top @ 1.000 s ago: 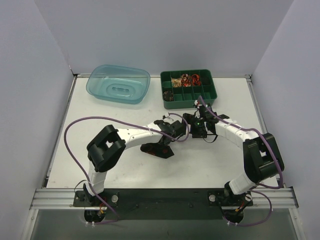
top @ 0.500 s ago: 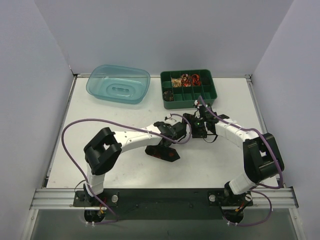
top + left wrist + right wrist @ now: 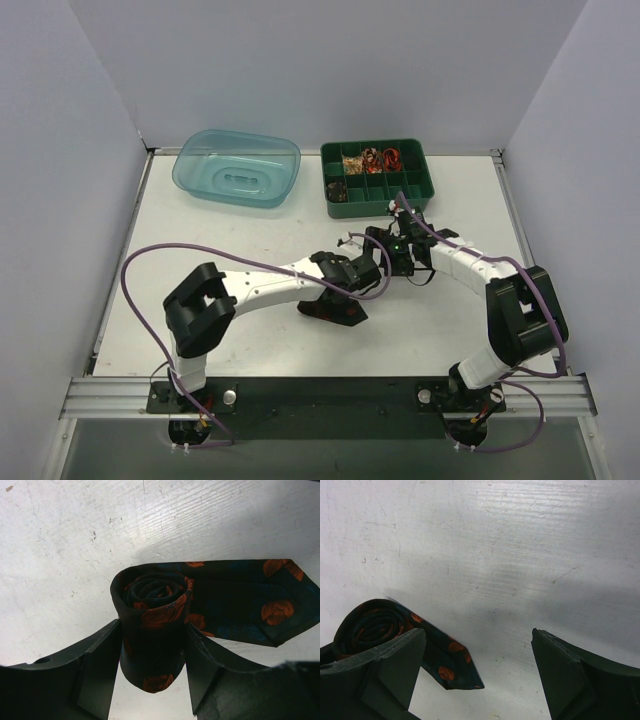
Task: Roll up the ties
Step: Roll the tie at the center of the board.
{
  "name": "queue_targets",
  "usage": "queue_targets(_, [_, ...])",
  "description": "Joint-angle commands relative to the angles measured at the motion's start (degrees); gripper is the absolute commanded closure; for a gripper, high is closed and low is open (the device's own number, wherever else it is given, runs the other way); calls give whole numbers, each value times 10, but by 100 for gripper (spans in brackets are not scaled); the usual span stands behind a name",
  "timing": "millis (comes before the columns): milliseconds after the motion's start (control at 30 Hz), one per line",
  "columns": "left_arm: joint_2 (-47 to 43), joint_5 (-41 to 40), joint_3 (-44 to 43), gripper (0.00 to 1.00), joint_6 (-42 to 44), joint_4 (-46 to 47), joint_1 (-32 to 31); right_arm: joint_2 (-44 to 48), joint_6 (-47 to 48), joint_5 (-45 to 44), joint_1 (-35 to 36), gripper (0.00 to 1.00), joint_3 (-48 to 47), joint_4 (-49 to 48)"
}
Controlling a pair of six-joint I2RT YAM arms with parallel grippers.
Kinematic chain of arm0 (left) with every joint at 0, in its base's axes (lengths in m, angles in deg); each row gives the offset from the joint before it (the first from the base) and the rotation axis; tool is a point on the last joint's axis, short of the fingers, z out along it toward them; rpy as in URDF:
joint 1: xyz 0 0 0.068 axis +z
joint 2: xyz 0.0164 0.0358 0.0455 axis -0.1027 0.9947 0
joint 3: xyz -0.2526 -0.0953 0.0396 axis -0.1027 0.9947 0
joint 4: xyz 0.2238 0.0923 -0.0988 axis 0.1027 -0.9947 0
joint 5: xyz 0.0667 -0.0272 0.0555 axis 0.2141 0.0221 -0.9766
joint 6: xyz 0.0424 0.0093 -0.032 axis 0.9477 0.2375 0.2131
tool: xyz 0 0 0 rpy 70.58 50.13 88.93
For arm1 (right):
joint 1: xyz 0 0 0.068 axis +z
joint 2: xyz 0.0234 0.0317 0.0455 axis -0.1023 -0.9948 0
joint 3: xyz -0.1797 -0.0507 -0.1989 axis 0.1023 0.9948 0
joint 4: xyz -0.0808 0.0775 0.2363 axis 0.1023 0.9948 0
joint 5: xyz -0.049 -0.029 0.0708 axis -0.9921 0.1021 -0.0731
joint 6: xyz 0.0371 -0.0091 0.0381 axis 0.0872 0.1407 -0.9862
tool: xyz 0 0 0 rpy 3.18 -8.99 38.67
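Lying on the desk (image 3: pixel 60 555) well in front of the green tray (image 3: pixel 380 207), toward the arm bases, the tie (image 3: pixel 155 597) is coiled into a tight roll, and its pointed tail trails flat to one side. The left hand (image 3: pixel 153 625) straddles the roll with a finger close against each side. Whether they pinch it or only flank it, I cannot tell. The right hand (image 3: pixel 478 630), between tray and tie, is spread wide over bare desk, with the roll just beside one of its fingers. A clear blue tub (image 3: pixel 238 170) sits left of the tray.
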Motion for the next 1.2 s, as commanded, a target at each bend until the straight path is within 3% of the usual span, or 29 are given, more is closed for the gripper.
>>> queue_targets(0, [-8, -2, -18, 39, -20, -13, -9, 0, -1, 0, -1, 9, -3, 10])
queue_targets(500, [-1, 16, -40, 38, -43, 14, -30, 5, -1, -1, -1, 9, 6, 14])
queue_targets(867, [-18, 24, -37, 30, -45, 41, -44, 11, -1, 3, -1, 10, 12, 15])
queue_targets(1167, [-38, 76, 12, 35, -66, 106, -48, 9, -1, 1, -1, 10, 12, 16])
